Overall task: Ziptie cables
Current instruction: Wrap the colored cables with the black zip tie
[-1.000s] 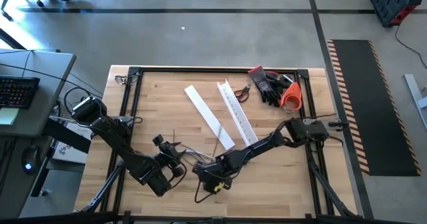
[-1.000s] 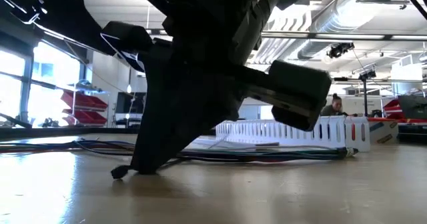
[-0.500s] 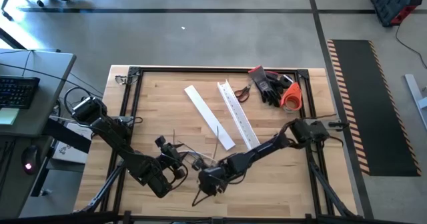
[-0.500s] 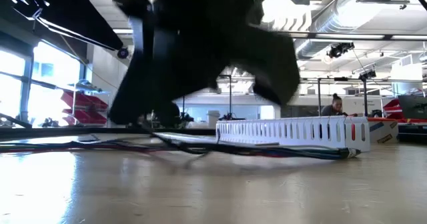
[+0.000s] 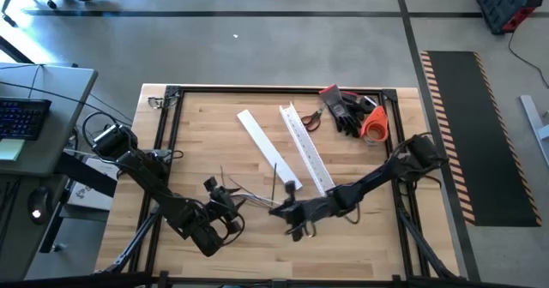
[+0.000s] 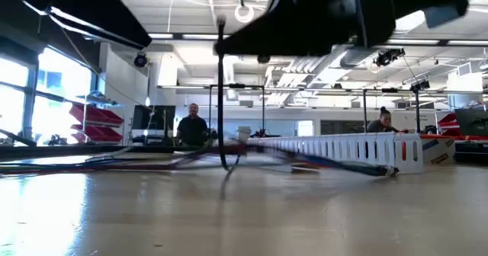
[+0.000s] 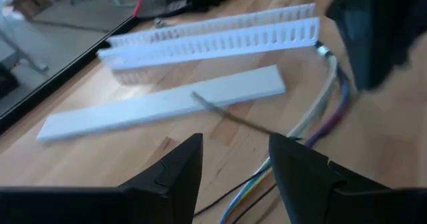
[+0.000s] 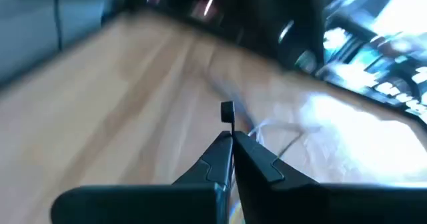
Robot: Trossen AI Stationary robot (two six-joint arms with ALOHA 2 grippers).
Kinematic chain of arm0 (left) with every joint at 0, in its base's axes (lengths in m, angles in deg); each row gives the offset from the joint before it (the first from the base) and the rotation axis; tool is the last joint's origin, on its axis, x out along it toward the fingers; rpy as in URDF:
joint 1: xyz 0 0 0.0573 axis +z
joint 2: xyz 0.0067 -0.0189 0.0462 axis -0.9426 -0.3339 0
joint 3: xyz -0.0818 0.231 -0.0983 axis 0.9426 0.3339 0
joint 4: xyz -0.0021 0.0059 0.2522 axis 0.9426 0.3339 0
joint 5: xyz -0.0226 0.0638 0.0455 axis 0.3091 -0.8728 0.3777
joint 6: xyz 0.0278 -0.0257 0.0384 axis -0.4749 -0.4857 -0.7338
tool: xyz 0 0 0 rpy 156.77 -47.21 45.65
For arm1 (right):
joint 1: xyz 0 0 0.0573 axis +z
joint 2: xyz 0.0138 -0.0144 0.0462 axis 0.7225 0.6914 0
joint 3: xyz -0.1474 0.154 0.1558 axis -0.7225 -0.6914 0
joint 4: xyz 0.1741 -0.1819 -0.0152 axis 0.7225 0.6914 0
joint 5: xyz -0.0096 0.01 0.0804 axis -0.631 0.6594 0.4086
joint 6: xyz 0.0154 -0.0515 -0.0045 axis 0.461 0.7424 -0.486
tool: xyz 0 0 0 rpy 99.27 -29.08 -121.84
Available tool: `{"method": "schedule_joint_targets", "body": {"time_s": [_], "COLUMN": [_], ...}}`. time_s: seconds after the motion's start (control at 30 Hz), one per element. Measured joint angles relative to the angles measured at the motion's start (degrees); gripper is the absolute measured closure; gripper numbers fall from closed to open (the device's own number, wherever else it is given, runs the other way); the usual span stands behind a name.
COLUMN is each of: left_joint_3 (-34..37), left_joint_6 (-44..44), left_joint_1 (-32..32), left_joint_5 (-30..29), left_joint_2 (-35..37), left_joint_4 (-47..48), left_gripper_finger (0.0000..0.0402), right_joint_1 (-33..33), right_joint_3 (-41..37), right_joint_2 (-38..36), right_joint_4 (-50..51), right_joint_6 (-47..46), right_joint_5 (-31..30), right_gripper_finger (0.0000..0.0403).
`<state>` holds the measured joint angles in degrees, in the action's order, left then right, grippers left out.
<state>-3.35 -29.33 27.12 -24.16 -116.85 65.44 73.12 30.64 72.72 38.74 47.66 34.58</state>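
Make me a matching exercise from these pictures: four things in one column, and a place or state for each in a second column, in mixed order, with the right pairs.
Things:
1. left gripper
2. right gripper
3. flat white strip
4. orange tape roll

Places or states:
A. far right corner of the table
B. fingers apart, nothing between them
C. fingers pressed together on a thin black zip tie
D. beside the slotted white channel

Pairs: 1-B, 2-C, 3-D, 4-A

The cables (image 6: 152,161) lie blurred across the table (image 6: 244,218), running toward a white slotted channel (image 6: 343,147). A thin dark strip (image 6: 222,96) hangs down from a dark arm (image 6: 343,12) overhead. Two people (image 6: 191,126) show in the room behind.
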Motion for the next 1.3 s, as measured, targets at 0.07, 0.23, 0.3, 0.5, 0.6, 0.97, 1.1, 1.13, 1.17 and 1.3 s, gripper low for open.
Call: {"method": "schedule_joint_targets", "body": {"time_s": [0.07, 0.23, 0.3, 0.5, 0.6, 0.97, 1.1, 1.13, 1.17, 1.3], "left_joint_3": [0.05, 3.29, 5.54, 16.26, 20.48, 17.78, 15.35, 14.82, 14.37, 13.25], "left_joint_6": [-6.72, -20.03, -24.38, -33.10, -36.38, -41.74, -44.31, -44.83, -45.21, -45.86], "left_joint_1": [0.47, 2.21, 3.32, 6.23, 6.99, 9.04, 9.03, 9.03, 9.03, 9.29], "left_joint_5": [1.14, 5.69, 8.99, 16.02, 20.12, 23.70, 23.12, 23.05, 22.76, 22.64], "left_joint_2": [-0.18, -0.83, -0.83, -0.83, -0.85, -10.43, -13.15, -13.50, -13.86, -14.30], "left_joint_4": [-5.09, -23.25, -30.93, -56.21, -68.13, -74.59, -74.47, -74.53, -74.61, -74.26], "left_gripper_finger": [0.0247, 0.0247, 0.0247, 0.0247, 0.0247, 0.0247, 0.0247, 0.0247, 0.0248, 0.0260], "right_joint_1": [0.41, 0.98, 1.00, 1.00, 1.00, 1.00, 1.02, 1.00, 1.00, 1.00], "right_joint_3": [-3.15, -7.77, -8.43, -8.42, -8.42, -4.39, -3.84, -3.72, -3.56, -3.50], "right_joint_2": [0.41, 0.46, 0.46, 0.46, 0.59, 0.68, 0.70, 0.70, 0.70, 0.70], "right_joint_4": [-6.09, -13.32, -13.59, -13.71, -13.74, -9.96, -9.25, -9.20, -8.81, -8.40], "right_joint_6": [-2.18, -4.87, -5.83, -7.53, -8.05, -7.94, -7.68, -7.67, -7.65, -7.88], "right_joint_5": [-0.57, -1.23, -1.19, -0.31, -0.29, 1.97, 1.92, 1.88, 1.79, 1.76], "right_gripper_finger": [0.0403, 0.0403, 0.0403, 0.0403, 0.0403, 0.0403, 0.0403, 0.0403, 0.0403, 0.0403]}}
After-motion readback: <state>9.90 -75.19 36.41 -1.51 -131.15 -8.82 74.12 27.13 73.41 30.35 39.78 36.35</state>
